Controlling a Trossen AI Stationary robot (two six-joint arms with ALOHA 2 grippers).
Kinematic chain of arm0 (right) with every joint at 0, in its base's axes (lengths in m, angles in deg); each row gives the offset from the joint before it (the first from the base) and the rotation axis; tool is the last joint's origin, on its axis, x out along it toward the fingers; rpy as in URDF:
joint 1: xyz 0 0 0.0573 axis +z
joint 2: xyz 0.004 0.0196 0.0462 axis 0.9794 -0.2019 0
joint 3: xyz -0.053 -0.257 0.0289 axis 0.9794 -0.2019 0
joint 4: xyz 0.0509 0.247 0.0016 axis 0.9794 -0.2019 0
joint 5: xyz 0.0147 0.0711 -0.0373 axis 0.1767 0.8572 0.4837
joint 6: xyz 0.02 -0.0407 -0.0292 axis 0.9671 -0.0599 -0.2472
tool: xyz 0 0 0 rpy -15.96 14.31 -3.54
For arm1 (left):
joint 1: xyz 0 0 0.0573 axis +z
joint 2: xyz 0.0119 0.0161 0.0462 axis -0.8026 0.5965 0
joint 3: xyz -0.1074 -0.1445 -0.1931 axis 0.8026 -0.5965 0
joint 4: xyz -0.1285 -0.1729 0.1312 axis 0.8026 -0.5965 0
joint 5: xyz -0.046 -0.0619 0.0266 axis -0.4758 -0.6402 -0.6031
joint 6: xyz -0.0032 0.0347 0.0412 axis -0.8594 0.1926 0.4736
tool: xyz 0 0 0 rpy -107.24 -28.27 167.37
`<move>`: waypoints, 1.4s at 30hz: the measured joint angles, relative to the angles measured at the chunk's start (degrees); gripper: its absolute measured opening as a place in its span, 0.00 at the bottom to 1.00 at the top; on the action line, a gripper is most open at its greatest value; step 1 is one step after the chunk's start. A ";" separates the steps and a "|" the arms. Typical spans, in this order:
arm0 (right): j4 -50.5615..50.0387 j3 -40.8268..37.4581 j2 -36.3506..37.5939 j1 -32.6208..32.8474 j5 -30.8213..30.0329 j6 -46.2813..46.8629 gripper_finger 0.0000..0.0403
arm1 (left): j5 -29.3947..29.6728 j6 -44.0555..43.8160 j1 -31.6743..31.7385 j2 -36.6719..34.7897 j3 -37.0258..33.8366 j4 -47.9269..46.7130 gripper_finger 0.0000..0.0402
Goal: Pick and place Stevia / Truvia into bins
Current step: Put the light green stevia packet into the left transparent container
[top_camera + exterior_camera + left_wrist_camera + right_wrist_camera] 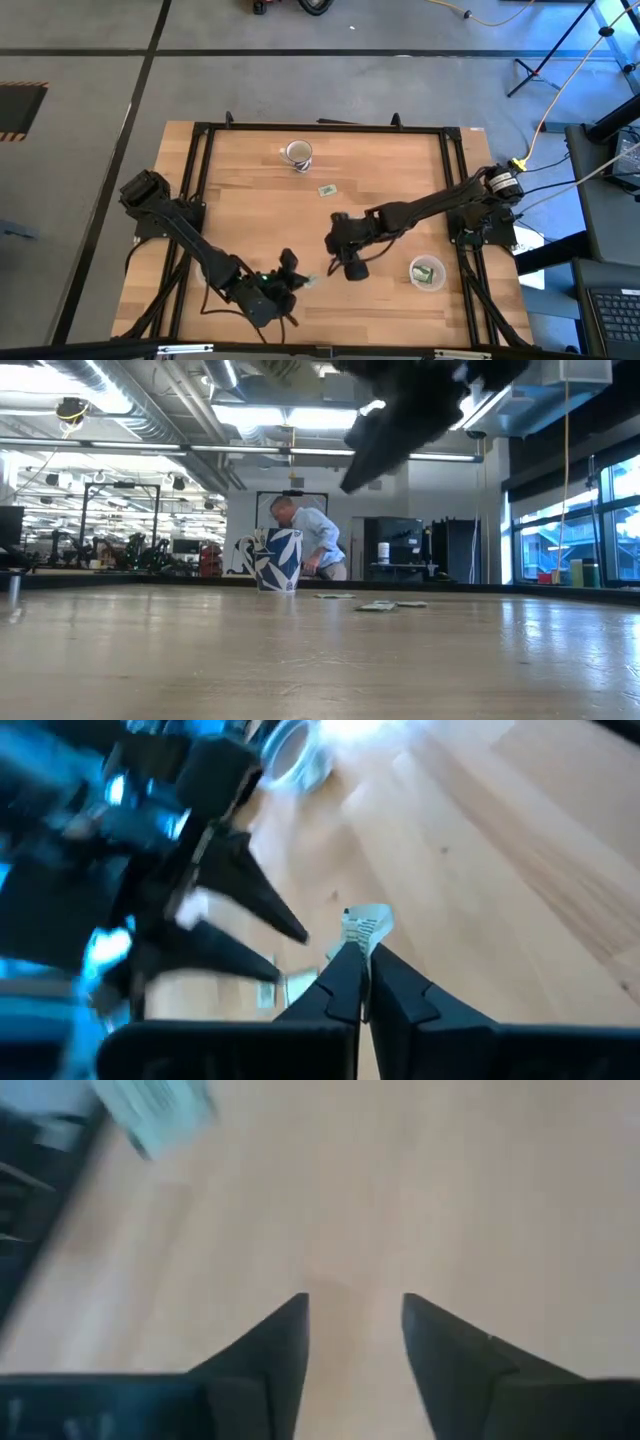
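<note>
From above, the left gripper (300,282) pinches a Stevia packet (309,281), lifted for a handoff; the clear cup (427,272) sits well beyond the right gripper (338,258). Its wrist view shows the packet clamped at the fingertips. The right wrist view shows spread, empty fingers (270,1342).

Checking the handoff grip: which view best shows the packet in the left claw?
Left wrist view: the packet sits pinched at the tips of the shut left claw, right claw nearby. High view shows only a pale speck beside the claw. Right wrist view shows a blurred packet; low view, none held.
</note>
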 joint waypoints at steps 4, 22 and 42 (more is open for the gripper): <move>-7.02 0.02 1.45 -1.01 -6.06 -0.29 0.48 | 1.80 -15.58 0.17 -3.90 0.00 -10.42 0.01; -2.19 -5.46 0.88 -4.07 -11.50 -7.04 0.50 | -38.11 -90.17 -0.72 -23.26 0.00 -48.05 0.01; 13.56 -17.03 0.84 -4.79 -11.54 -4.00 0.50 | -44.36 -106.73 -2.93 -17.71 -3.64 -60.15 0.01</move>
